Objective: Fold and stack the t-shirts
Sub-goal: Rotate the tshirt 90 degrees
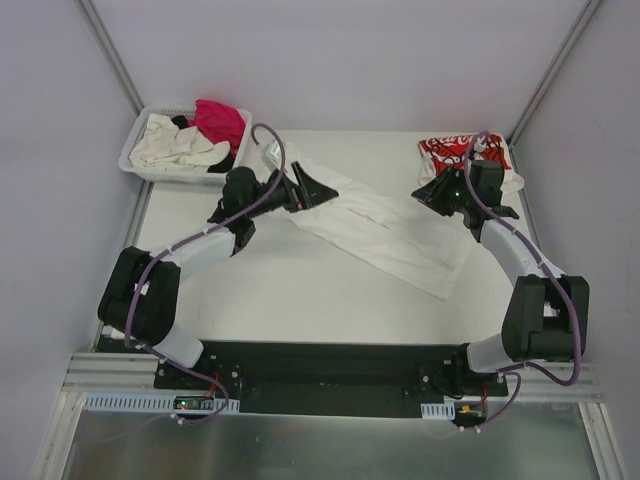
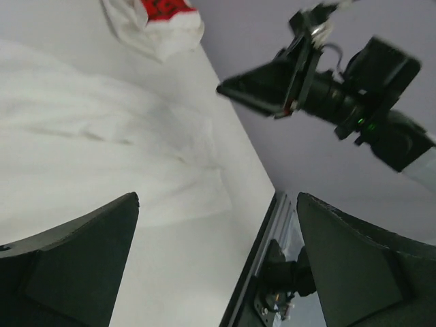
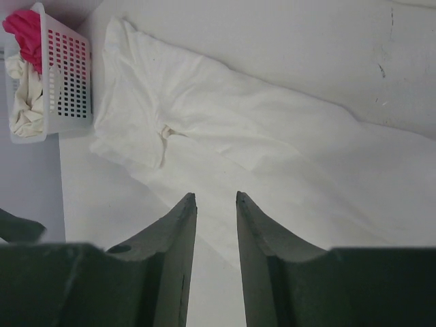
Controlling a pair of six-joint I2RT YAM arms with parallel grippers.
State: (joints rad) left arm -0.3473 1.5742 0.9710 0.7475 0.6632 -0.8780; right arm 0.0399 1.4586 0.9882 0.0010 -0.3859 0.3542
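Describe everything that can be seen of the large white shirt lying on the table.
The white shirt is plain, soft-looking cloth, creased and without print. It lies flat on the table as a long band, running diagonally from the far left, near the basket, toward the near right. The left gripper and the right gripper hang above it, both open; neither holds it.

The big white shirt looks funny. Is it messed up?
A bit. The white t-shirt lies slanted across the table. It is wrinkled, with a puckered bunch toward the end nearest the basket. It isn't folded yet. Nothing looks torn or spilled.
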